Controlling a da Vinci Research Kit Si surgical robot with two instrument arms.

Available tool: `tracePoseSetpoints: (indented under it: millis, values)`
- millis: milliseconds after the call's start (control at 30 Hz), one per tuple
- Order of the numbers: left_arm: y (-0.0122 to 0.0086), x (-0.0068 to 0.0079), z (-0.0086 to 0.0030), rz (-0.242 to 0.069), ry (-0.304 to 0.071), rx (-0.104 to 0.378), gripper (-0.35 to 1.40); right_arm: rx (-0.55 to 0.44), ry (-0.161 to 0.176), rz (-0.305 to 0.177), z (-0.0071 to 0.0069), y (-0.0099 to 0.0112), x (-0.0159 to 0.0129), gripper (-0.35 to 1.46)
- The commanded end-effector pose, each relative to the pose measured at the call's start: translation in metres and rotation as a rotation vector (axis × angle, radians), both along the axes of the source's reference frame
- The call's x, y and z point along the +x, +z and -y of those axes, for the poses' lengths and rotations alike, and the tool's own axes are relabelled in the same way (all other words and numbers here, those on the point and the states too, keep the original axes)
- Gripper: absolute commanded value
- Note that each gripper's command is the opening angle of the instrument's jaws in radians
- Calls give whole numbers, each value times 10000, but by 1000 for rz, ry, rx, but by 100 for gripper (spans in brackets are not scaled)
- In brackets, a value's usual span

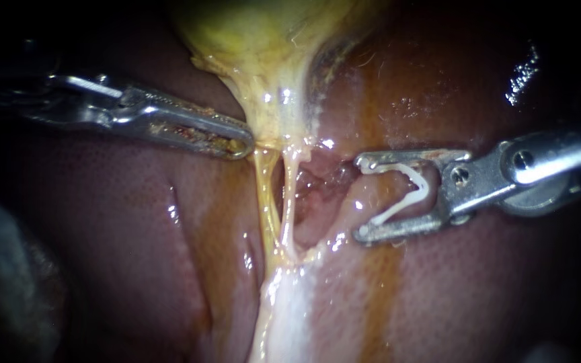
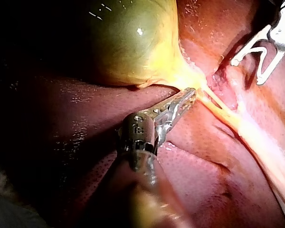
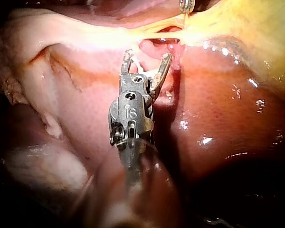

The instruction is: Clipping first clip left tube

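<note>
The left instrument grips the gallbladder neck in closed jaws, and the right instrument, at 3 o'clock from the left tube without touching it, holds a white clip between wide jaws.

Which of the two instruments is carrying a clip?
The right instrument: a white clip sits between its wide-spread jaws. The left instrument carries none; its jaws are shut on the gallbladder.

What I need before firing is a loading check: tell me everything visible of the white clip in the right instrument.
The thin white, plastic-looking clip is a bent strip, open in a V facing the yellowish tubes. It sits between the slender metal right instrument's jaws, one leg along each jaw, both touching it. Nothing lies inside it; it stops short of the tubes.
</note>
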State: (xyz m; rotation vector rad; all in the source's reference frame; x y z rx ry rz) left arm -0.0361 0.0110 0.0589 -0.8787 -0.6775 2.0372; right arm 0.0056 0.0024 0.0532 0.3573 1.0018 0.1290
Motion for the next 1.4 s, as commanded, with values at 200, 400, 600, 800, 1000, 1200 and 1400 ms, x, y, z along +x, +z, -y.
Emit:
tracePoseSetpoints:
  millis: [200,400,600,800,1000,1200,1400]
  values:
    - [-4,5,-3,3,2,3,-35,0,-1,0,0,0,0,50]
    - [-23,19,-14,12,13,14,-35,0,0,0,0,0,0,50]
    - [-47,35,-26,15,14,19,-35,0,-1,0,0,0,-1,50]
    - [-63,47,-37,23,26,22,-35,0,-1,0,0,0,-1,50]
    - [-64,50,-38,24,27,23,-35,0,-1,0,0,0,-1,50]
    - [-64,50,-38,23,27,22,-35,-2,3,2,2,-3,4,50]
    - [-63,49,-37,23,26,22,-35,31,7,5,4,-11,24,50]
